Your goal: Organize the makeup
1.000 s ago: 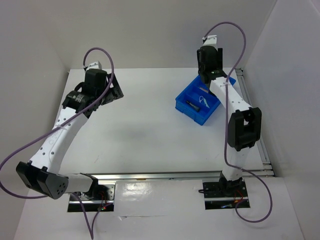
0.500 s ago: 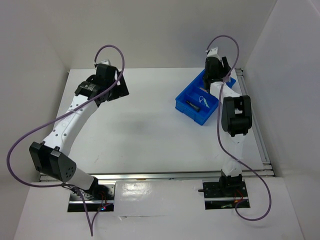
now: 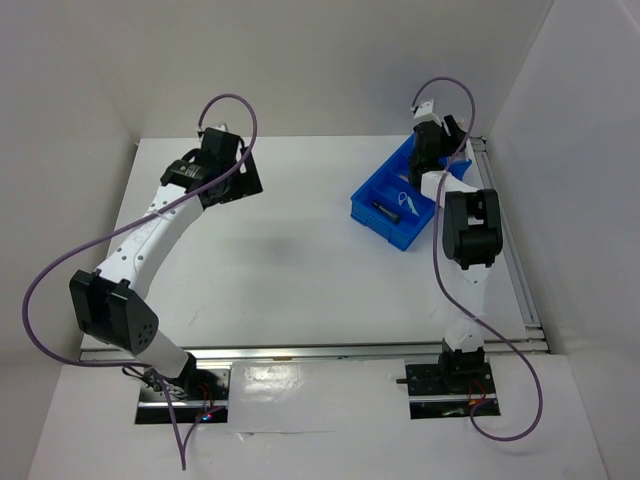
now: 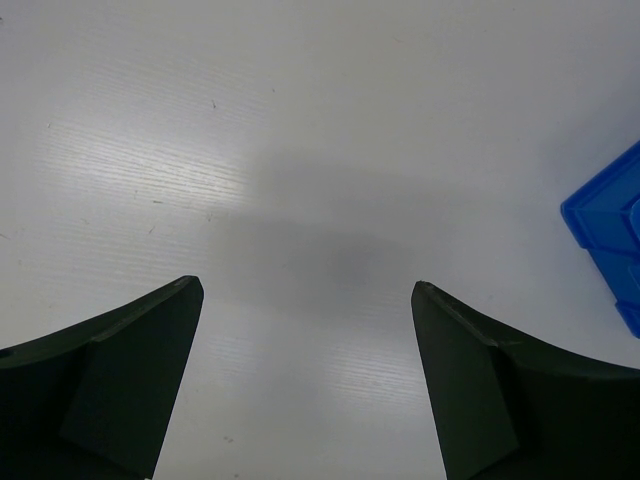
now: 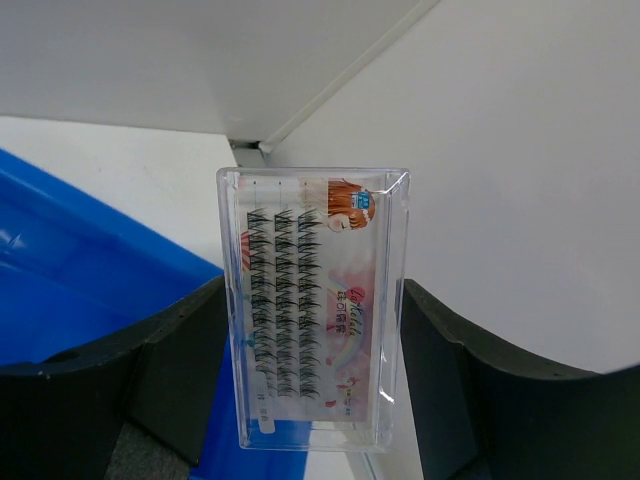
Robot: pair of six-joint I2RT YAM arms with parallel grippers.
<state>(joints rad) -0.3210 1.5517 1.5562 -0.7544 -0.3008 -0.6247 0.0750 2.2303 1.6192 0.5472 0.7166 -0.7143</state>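
My right gripper [image 5: 312,310] is shut on a clear flat case of black false lashes with a pink printed card [image 5: 312,300]. It holds the case upright above the far corner of the blue divided bin [image 5: 70,280]. In the top view the right gripper [image 3: 432,150] hangs over the bin's [image 3: 372,198] far right end. A slim black tube [image 3: 383,209] and a small pair of pale scissors lie inside the bin. My left gripper [image 3: 228,175] is open and empty over bare table at the far left. The tan cylinder, black cube and sachet are out of view.
The white enclosure walls stand close behind and to the right of the bin. A metal rail [image 3: 500,200] runs along the table's right edge. The bin's corner [image 4: 610,225] shows at the right edge of the left wrist view.
The left gripper has moved right along the far side of the table. The right arm has folded upright and its gripper has shifted slightly toward the bin's far right end.
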